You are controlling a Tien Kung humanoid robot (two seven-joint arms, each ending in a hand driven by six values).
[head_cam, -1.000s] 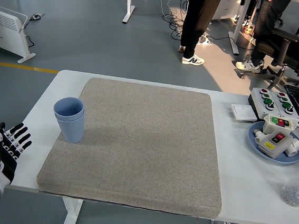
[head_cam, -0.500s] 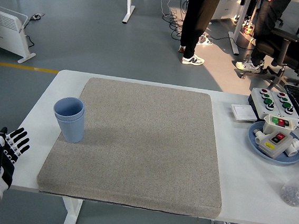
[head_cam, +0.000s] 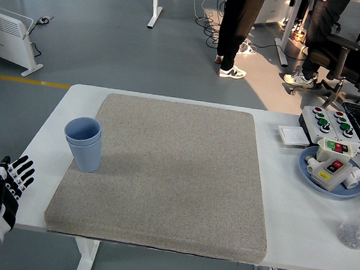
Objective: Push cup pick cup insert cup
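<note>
Item: nested blue cups [head_cam: 83, 143], upright on grey mat [head_cam: 170, 172], left side. My left hand [head_cam: 4, 189]: off the table's near-left corner, fingers spread, empty. Insertion judged complete; nothing further seems called for.

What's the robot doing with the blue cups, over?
Left hand open, off the table's left edge. Right hand not in view. Blue cups nested, upright on grey mat. Nothing blocking.

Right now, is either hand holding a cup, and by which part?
Nothing is held. The left hand hangs open off the table's left edge, apart from the nested blue cups. The right hand is out of view.
</note>
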